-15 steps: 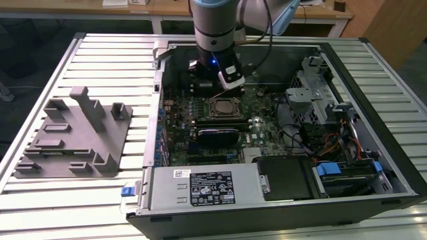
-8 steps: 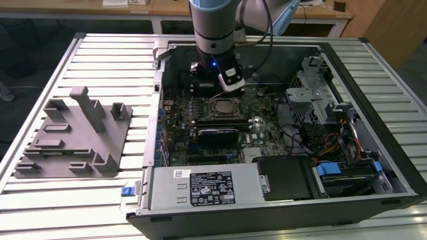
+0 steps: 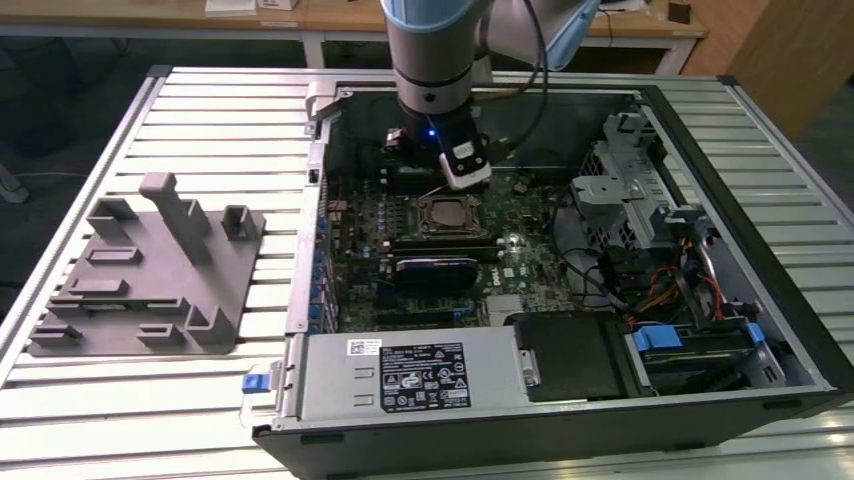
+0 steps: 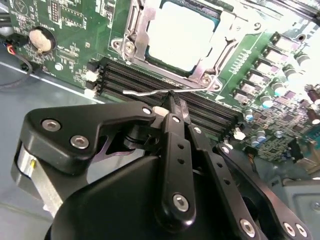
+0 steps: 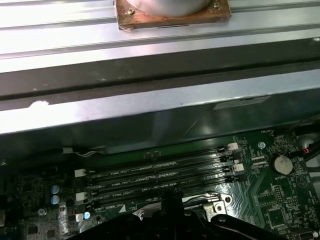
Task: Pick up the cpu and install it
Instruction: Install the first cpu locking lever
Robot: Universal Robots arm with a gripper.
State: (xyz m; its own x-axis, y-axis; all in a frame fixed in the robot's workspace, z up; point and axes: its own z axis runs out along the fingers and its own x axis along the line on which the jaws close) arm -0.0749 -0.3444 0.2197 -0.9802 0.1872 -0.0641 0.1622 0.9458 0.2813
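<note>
Silver-topped, the cpu (image 4: 182,35) is seated in its socket (image 4: 226,31); the claw (image 4: 171,102), pressed together on nothing, is set at the wire lever (image 4: 142,92); a steady push is judged best, so the tip is kept off the memory slots (image 4: 130,80).

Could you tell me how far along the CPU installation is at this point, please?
Done: the cpu sits inside the metal-framed socket on the motherboard. In hand: the pincer is shut, its tip at the wire lever beside the socket. Left: I cannot tell whether that lever is latched.
</note>
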